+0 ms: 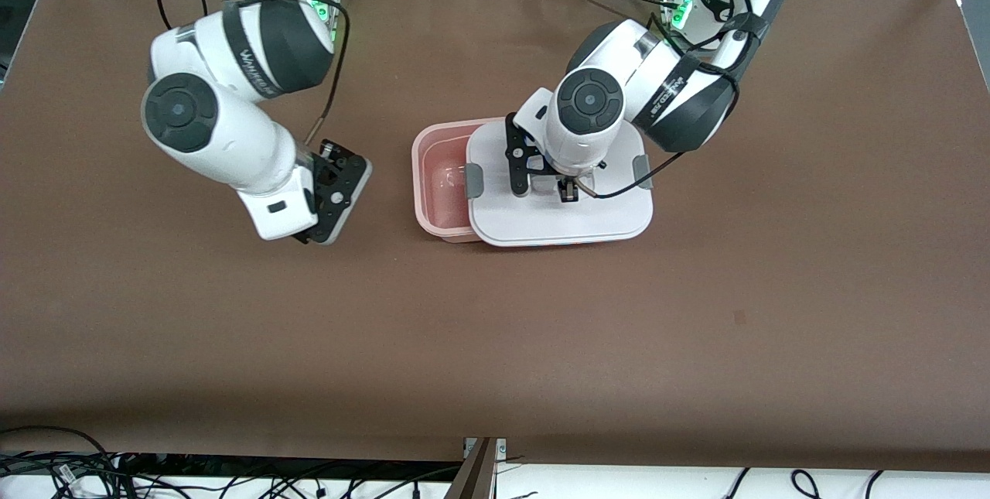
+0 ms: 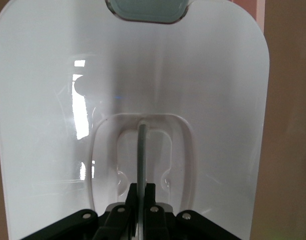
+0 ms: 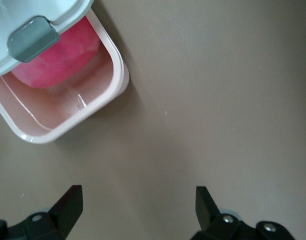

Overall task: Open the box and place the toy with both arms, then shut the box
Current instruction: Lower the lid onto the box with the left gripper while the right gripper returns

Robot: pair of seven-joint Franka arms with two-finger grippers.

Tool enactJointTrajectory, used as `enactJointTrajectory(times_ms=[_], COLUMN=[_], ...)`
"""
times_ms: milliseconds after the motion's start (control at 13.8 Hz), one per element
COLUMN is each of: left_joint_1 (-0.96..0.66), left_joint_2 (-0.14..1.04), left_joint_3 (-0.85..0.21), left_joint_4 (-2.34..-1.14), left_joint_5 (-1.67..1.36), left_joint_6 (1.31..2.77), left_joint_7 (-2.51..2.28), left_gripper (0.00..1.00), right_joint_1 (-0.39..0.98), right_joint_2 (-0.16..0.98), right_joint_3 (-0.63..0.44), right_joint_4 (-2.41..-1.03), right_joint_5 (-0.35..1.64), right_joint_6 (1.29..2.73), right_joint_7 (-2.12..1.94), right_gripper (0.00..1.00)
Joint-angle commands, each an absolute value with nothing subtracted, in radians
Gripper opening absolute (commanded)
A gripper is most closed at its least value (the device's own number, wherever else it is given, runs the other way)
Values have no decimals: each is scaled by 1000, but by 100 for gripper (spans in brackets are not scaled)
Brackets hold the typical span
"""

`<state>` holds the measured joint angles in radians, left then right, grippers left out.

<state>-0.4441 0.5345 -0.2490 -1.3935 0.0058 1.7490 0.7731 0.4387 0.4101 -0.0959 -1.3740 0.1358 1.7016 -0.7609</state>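
The box's pale pink tub (image 1: 437,182) stands mid-table. The white lid (image 1: 572,220) with grey side clips (image 1: 473,180) covers most of it, shifted toward the left arm's end, so one end of the tub is uncovered. My left gripper (image 1: 568,191) is shut on the lid's clear centre handle (image 2: 141,150), as the left wrist view (image 2: 141,192) shows. The pink toy (image 3: 57,55) lies in the tub (image 3: 67,125), partly under the lid (image 3: 22,15). My right gripper (image 1: 339,193) is open and empty (image 3: 138,202) over bare table beside the tub, toward the right arm's end.
The brown table top (image 1: 495,344) stretches wide on all sides of the box. Cables hang along the table's edge nearest the front camera, and aluminium frame posts stand at the table's corners by the robots' bases.
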Motion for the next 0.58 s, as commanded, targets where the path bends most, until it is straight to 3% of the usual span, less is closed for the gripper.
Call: enactJointTrajectory(times_ms=[0, 506], left_joint_1=[-521, -603], left_joint_2=[561, 664], left_joint_3=[-238, -232], left_joint_4=[-1364, -1230], left_joint_5=[-8, -2], left_joint_6=[1775, 1778], left_joint_7=[662, 543], left_gripper=[0, 0], right_joint_1=[425, 413], right_joint_2=[402, 384], right_joint_3=[-188, -396], right_joint_4=[-1325, -1330], right_joint_5=[160, 247], right_joint_6=[1622, 1612], right_joint_7=[-765, -762], right_gripper=[100, 100])
